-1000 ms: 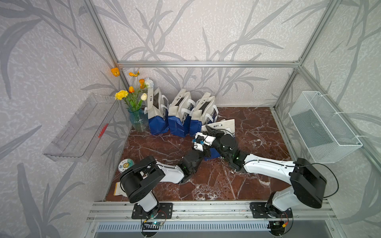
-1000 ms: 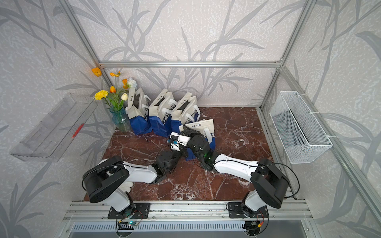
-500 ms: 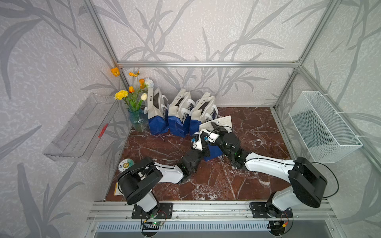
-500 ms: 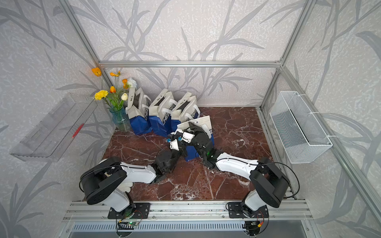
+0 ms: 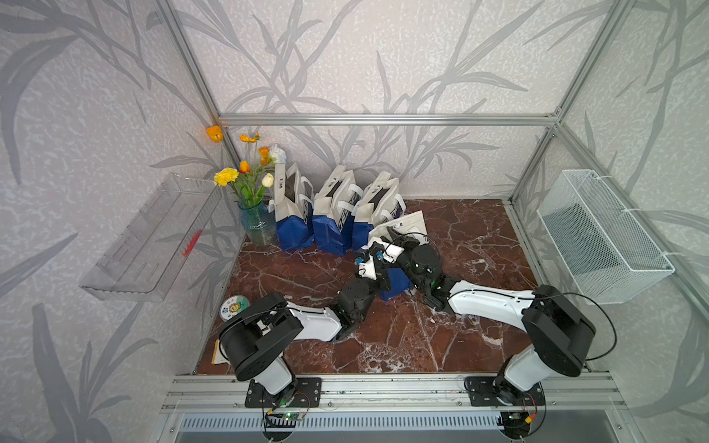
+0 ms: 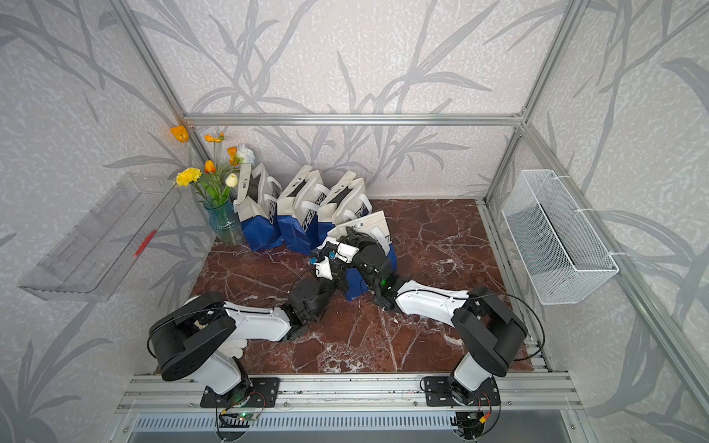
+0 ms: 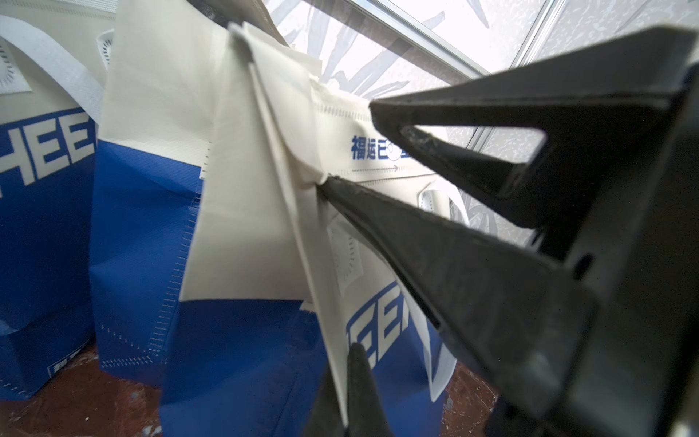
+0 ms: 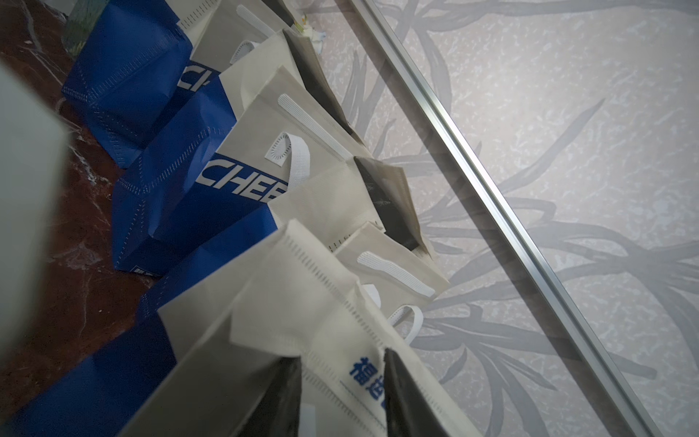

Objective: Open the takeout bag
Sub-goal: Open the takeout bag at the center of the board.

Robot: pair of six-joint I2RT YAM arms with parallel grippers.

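Note:
The takeout bag [image 5: 403, 226], blue below and white above, stands in front of a row of like bags in both top views [image 6: 370, 226]. Its top is folded flat. My left gripper [image 5: 375, 249] is shut on a white side edge of the bag, and the wrist view shows the fabric pinched between its fingertips [image 7: 344, 378]. My right gripper [image 5: 391, 236] is at the bag's top band [image 8: 340, 302]. Its fingers [image 8: 404, 397] stand apart, one on each side of the printed band [image 7: 363, 151]. They touch the band, with a gap between them.
Three more blue-and-white bags [image 5: 337, 218] line the back wall beside a glass vase of flowers [image 5: 257, 226]. A clear shelf [image 5: 153, 237] hangs on the left wall and a wire basket [image 5: 602, 237] on the right. A round disc [image 5: 234, 307] lies on the marble table [image 5: 479, 237].
My right gripper's jaws spread wider, then narrowed again at the bag's top band. The left gripper has kept its hold on the bag's edge. Both have crept slightly toward the back.

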